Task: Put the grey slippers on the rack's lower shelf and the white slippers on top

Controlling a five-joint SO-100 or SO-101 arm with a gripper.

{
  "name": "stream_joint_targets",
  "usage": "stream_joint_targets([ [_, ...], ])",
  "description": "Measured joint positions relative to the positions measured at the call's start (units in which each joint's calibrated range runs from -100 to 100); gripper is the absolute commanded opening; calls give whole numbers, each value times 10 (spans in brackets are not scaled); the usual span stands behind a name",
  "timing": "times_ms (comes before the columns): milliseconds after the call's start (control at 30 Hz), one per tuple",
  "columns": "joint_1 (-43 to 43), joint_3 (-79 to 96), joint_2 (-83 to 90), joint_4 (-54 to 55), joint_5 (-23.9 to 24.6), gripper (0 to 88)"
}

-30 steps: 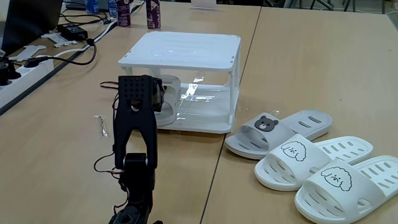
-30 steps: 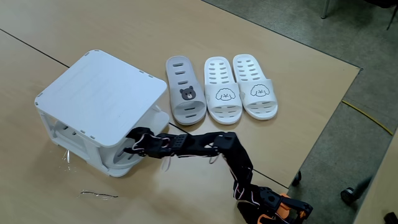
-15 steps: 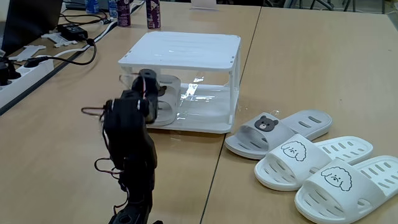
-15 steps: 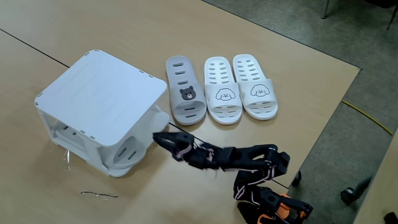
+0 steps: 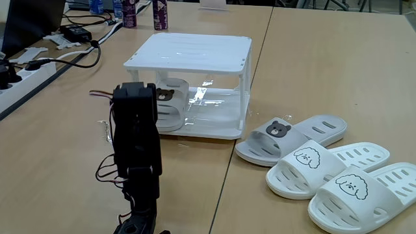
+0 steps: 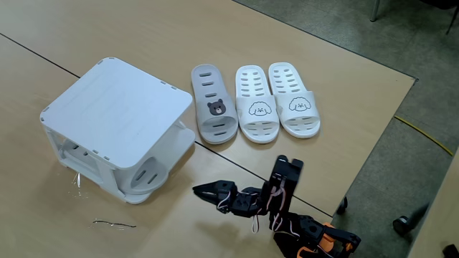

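One grey slipper (image 5: 168, 107) lies on the rack's (image 5: 188, 51) lower shelf (image 5: 218, 120), at its left side, with the bear face showing. From above it peeks out under the rack (image 6: 115, 107) as a pale sole (image 6: 147, 175). The other grey slipper (image 5: 286, 133) (image 6: 213, 104) lies on the table beside the rack. Both white slippers (image 5: 328, 166) (image 5: 367, 192) sit next to it, side by side (image 6: 256, 104) (image 6: 292, 100). My gripper (image 6: 197, 190) hangs low over bare table, apart from the rack. Its fingers look shut to one point, holding nothing.
The arm's black body (image 5: 135, 136) stands in front of the rack's left side. A power strip and cables (image 5: 39, 62) run along the far left, with bottles (image 5: 159, 14) behind the rack. A thin wire (image 6: 113, 224) lies on the table. The table edge (image 6: 373, 154) is at right.
The arm has pulled back from the rack's lower shelf and folded toward its base. The grey slipper stays on the shelf. The other slippers have not moved.
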State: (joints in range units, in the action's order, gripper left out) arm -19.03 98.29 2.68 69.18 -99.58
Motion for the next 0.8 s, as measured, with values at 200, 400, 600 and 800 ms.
stream_joint_targets([
  [200, 151, -47, -102, 39, 0, 7],
  [400, 307, -102, -139, 40, 0, 17],
  [600, 360, -200, -173, 40, 0, 127],
  [800, 369, -342, -247, 40, 0, 175],
])
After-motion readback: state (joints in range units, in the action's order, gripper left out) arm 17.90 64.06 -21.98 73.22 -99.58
